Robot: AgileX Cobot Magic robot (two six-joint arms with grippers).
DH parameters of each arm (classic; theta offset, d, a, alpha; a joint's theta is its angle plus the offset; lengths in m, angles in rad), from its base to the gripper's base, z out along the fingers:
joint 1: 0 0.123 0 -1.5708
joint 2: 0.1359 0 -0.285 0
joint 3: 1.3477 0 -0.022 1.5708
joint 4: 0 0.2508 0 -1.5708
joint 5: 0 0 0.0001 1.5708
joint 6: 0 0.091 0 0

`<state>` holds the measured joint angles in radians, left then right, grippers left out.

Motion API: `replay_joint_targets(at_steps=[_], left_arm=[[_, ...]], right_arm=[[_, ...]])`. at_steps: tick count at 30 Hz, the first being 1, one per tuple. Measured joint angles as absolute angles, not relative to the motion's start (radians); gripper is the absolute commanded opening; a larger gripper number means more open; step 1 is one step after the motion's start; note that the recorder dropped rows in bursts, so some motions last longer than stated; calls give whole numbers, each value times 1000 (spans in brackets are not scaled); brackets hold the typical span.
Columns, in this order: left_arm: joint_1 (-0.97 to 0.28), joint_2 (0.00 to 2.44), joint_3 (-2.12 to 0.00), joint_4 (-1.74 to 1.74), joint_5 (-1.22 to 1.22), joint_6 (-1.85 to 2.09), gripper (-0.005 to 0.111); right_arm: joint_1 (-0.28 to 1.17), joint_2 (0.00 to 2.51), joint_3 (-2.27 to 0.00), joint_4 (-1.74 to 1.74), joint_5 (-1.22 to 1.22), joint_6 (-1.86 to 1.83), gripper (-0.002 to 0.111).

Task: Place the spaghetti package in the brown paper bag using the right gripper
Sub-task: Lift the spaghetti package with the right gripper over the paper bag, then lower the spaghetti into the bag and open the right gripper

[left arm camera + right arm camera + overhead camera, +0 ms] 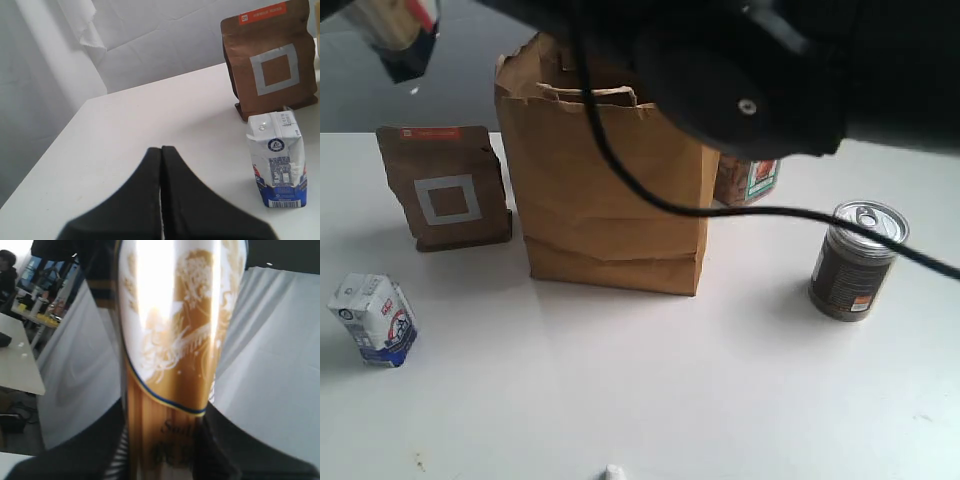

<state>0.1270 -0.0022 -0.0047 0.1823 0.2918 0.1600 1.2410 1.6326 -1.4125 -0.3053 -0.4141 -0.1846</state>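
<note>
Our right end effector [165, 450] grips the glossy spaghetti package [170, 340], gold emblem gleaming. We see its navy end at ten o'clock of the creased kraft paper bag [610, 200], upright on the white surface [620, 400]. Our left end effector [161, 165] is pinched closed.

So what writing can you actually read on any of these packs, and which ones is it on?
"S...": dark print low on the spaghetti package, under its gold emblem; the rest of the word is blurred.
Brown pouch: white marks on its orange strip, too small to read.
Small carton: round logo, fine print and barcode, too small to read.
Can: label blurred.
Brown paper bag: no print on the side shown.
</note>
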Motion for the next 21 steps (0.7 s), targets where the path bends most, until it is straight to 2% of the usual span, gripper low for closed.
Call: replay_joint_targets(at_steps=[13, 21], left_arm=[[127, -2, -5, 182, 292, 160, 0], [127, -2, -5, 182, 292, 160, 0]], right_arm=[[880, 1638, -1412, -401, -437, 176, 0], [789, 1650, -1400, -431, -181, 212, 0]])
